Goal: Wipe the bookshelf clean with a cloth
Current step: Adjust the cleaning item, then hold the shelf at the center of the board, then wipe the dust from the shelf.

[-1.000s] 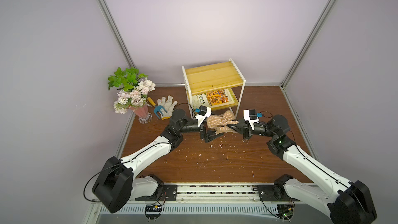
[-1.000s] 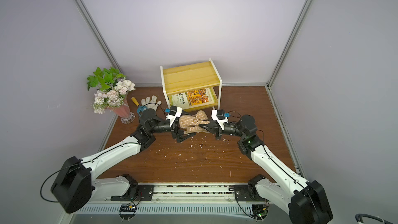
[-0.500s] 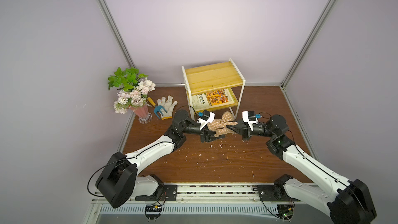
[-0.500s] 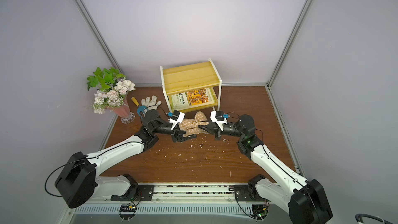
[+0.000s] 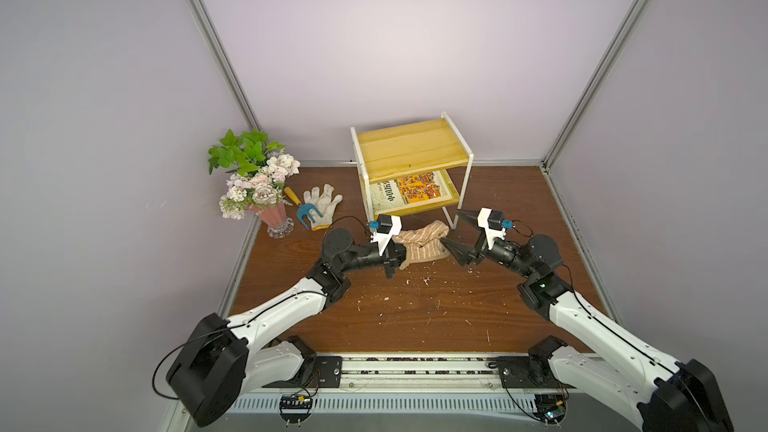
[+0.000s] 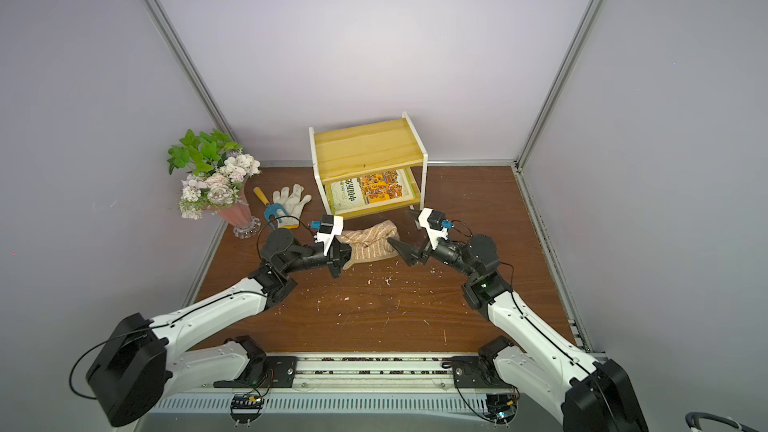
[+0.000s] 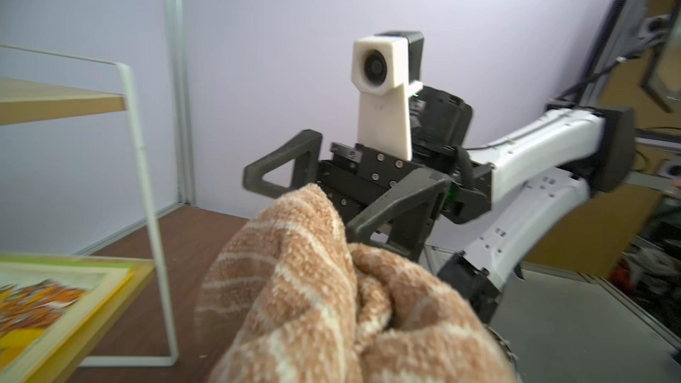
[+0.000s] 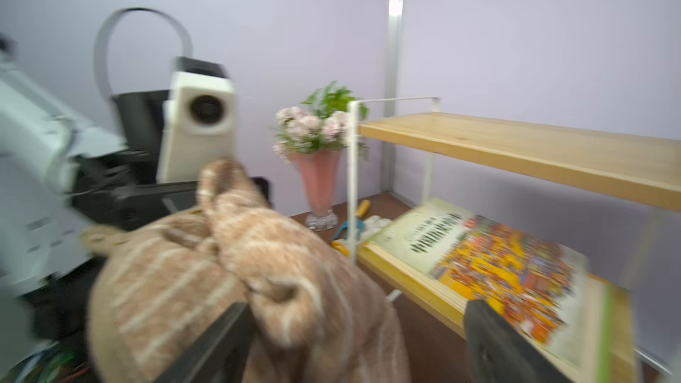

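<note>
The bookshelf point(image 5: 409, 147) point(image 6: 365, 151) stands at the back of the table, with a white frame and two yellow boards. In front of it the bunched tan striped cloth point(image 5: 422, 243) point(image 6: 370, 245) is held up in the air. My left gripper point(image 5: 400, 258) point(image 6: 343, 257) is shut on the cloth's left end, and in the left wrist view the cloth point(image 7: 331, 307) hides the jaws. My right gripper point(image 5: 457, 232) point(image 6: 405, 231) stands open at the cloth's right end. In the right wrist view the cloth point(image 8: 184, 281) hangs just past the spread right gripper point(image 8: 353, 340), beside the bookshelf point(image 8: 516, 149).
A picture book point(image 5: 411, 193) lies on the lower board. A vase of flowers point(image 5: 257, 184), a white glove point(image 5: 322, 205) and a small blue garden fork point(image 5: 301, 209) sit at the left. Pale crumbs point(image 5: 415, 280) are scattered over the brown tabletop.
My left gripper has closed on the cloth's left end. My right gripper, shut on the cloth before, has let go and opened wide.
</note>
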`<state>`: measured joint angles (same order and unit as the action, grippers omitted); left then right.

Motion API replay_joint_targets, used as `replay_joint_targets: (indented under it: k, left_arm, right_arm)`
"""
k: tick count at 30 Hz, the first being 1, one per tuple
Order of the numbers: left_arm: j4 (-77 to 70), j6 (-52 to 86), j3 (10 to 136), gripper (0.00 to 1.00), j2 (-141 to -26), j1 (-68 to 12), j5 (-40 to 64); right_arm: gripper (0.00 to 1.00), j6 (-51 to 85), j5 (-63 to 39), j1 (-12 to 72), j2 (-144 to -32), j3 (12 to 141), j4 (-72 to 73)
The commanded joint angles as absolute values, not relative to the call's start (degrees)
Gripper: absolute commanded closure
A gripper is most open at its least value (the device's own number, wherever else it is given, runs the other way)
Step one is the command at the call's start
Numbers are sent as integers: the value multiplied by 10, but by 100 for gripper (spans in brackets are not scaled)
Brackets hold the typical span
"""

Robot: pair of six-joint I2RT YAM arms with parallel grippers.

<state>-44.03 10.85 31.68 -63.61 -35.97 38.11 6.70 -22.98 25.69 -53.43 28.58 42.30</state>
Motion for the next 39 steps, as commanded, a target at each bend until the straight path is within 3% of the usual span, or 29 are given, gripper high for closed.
replay_joint_targets:
  k: [1, 7, 12, 14, 16, 19, 26, 31, 35, 39]
  left_arm:
    - [-372, 118, 303, 100, -589, -365, 106]
    - [-226, 221, 320, 100, -515, -364, -116]
    - [-138, 245, 383, 100, -476, -363, -105]
    - [-109, 243, 423, 100, -476, -361, -92]
    - [-59, 237, 481, 100, -487, -358, -125]
    - [-8, 231, 526, 100, -504, -348, -166]
    - [32, 270, 588, 100, -561, -220, -5]
    - [-9, 269, 559, 99, -555, -202, 39]
    - [-34, 279, 615, 100, -639, -121, 143]
    - [-56, 309, 637, 100, -693, -100, 164]
  right_arm:
    - [1, 51, 62, 237, -535, 295, 438]
    - [5, 51, -39, 171, -689, 374, 444]
    - [10, 13, -119, 161, -787, 454, 495]
    - [19, 1, -129, 160, -822, 488, 491]
    - [36, -1, -117, 160, -850, 512, 490]
    - [50, 0, -118, 160, -858, 516, 486]
    - [73, 4, -150, 161, -837, 486, 484]
    - [81, 1, -145, 161, -823, 473, 487]
    - [90, -3, -160, 161, -845, 506, 469]
    - [92, -2, -178, 162, -857, 506, 486]
